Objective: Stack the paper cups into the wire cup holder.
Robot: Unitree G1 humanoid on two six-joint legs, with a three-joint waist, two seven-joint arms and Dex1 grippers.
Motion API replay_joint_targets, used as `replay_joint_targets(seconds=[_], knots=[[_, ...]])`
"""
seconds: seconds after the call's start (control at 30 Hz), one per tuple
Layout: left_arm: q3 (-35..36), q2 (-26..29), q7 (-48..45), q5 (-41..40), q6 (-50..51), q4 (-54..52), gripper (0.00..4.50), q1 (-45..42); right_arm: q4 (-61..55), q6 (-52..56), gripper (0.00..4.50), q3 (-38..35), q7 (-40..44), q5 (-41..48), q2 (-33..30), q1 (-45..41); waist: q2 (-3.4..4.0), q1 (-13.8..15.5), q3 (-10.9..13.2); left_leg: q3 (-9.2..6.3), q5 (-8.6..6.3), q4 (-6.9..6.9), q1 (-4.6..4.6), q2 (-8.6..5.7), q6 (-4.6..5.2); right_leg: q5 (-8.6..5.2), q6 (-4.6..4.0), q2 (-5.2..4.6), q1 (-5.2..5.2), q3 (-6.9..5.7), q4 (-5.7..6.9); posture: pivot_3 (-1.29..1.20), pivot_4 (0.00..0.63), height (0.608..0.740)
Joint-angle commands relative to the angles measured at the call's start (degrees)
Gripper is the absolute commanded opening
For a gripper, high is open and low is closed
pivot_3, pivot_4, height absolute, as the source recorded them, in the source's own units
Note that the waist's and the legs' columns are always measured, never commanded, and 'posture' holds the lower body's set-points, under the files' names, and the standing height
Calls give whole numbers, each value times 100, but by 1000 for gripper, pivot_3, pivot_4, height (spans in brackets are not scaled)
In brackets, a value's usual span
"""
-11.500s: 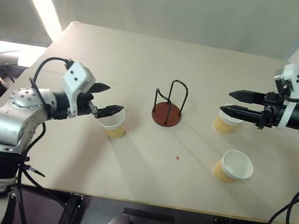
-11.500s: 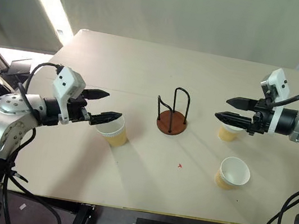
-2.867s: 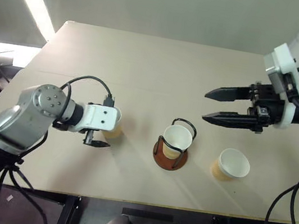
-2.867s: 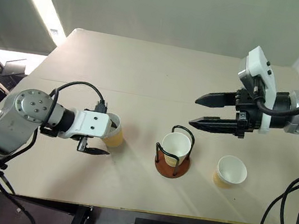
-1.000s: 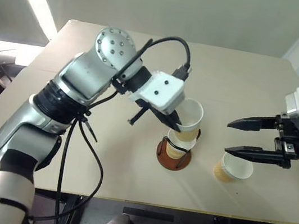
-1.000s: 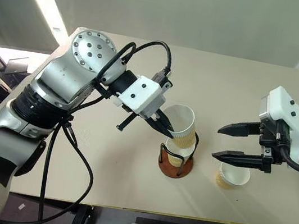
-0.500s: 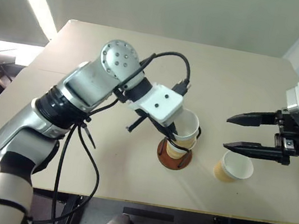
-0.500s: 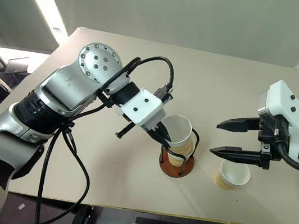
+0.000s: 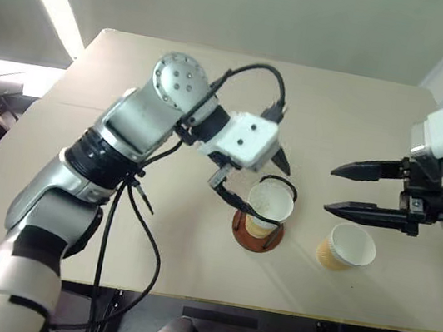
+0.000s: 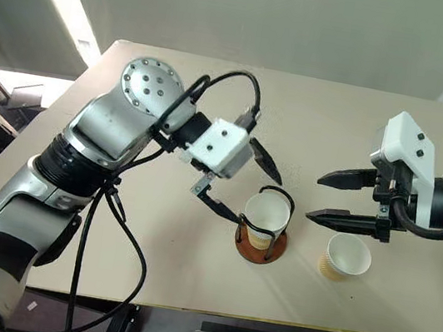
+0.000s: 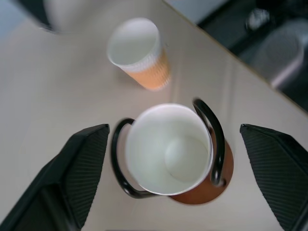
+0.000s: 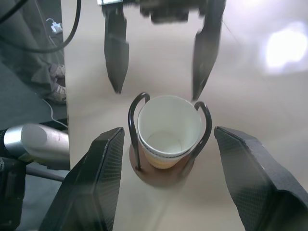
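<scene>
- L gripper (image 9: 253,179) wide open, holding nothing; I see stacked cups (image 9: 269,209) in wire holder (image 9: 257,231) sitting just past its fingertips
- R gripper (image 9: 344,188) spread open, empty; last cup (image 9: 346,246) just below its fingers

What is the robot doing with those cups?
It is stacking paper cups in the wire cup holder. The nested cups sit inside the holder. The left gripper is open beside them, holding nothing. The right gripper is open above the last cup, which stands alone on the table.
</scene>
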Motion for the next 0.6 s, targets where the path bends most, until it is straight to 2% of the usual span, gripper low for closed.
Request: replay_joint_targets(seconds=[0.03, 0.13, 0.3, 0.43, 0.6], knots=[[911, 266, 18, -622, 665, -1, 4467, -117, -437, 91, 3079, -503, 86, 12, -371, 557, 1, 3, 0, 1, 0, -2, -5, 0, 0, 0, 1, 0, -4, 0, 0, 0, 150, 740], [1279, 406, 104, -847, 948, -77, 4467, 0, -630, -140, 3079, -735, 255, -312, -600, 1262, 1, 9, 0, 3, 0, -5, -7, 1, -1, -1, 2, 0, -8, 1, -3, 0, 150, 740], [1784, 1042, 183, -1010, 1320, -349, 4467, 645, -704, -726, 3079, -995, 502, -1147, -765, 2495, 1, 4, -1, 5, 0, -1, -1, -1, 0, 1, 5, -1, -5, 4, -4, 0, 150, 740], [2019, 1351, 375, -1002, 1425, -562, 4467, 1080, -679, -1114, 3079, -849, 511, -1639, -782, 2950, 0, 6, -1, 6, 0, 11, 3, -1, 1, 1, 5, 0, -5, 6, -8, 0, 150, 740], [2176, 1490, 657, -1089, 1702, -833, 4467, 1277, -405, -1622, 3079, -414, 504, -2237, -783, 3116, -1, 9, -2, 6, -2, 32, 3, -2, 7, 1, 6, 0, 1, 6, -9, 0, 150, 740]])
